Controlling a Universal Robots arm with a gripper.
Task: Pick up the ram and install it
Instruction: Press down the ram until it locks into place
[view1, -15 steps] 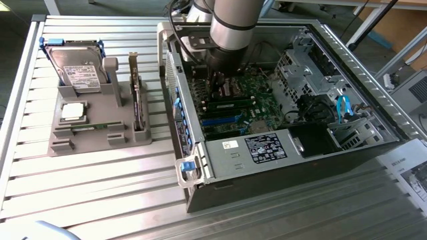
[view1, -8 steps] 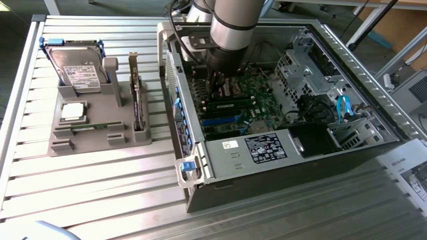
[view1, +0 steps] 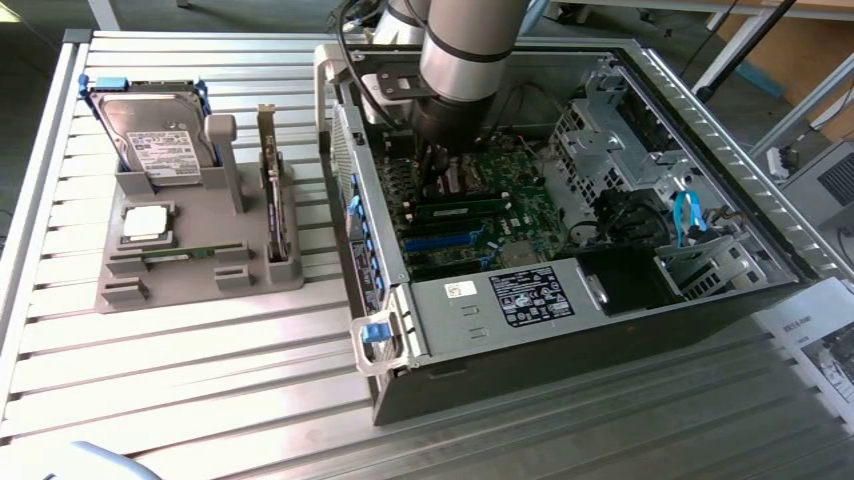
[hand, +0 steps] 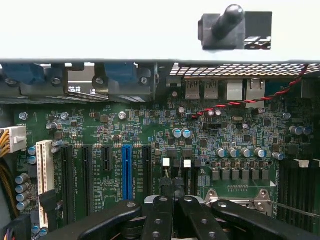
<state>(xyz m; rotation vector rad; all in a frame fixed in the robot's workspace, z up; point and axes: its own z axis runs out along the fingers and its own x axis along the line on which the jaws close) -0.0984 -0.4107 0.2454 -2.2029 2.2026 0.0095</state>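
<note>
The ram (view1: 179, 256) is a thin green stick in a memory slot inside the computer; another stick lies in the grey holder (view1: 160, 285), at the exterior view's left, outside the computer. My gripper (view1: 445, 172) hangs inside the open computer case (view1: 534, 300), over the green motherboard (view1: 514, 215) and right at the ram. In the wrist view the gripper (hand: 173, 186) is shut, its black fingertips (hand: 166, 184) pressed together with nothing between them, just above the board near the processor socket. Long dark memory slots (hand: 295, 187) run beside that socket.
The holder also carries a hard drive (view1: 158, 140) standing upright, a square silver chip (view1: 146, 223) and a tall card (view1: 274, 195) on edge. Inside the case are a power supply (view1: 527, 295), drive cages (view1: 601, 140) and blue cables (view1: 687, 215). Expansion slots (hand: 127, 170) line the board.
</note>
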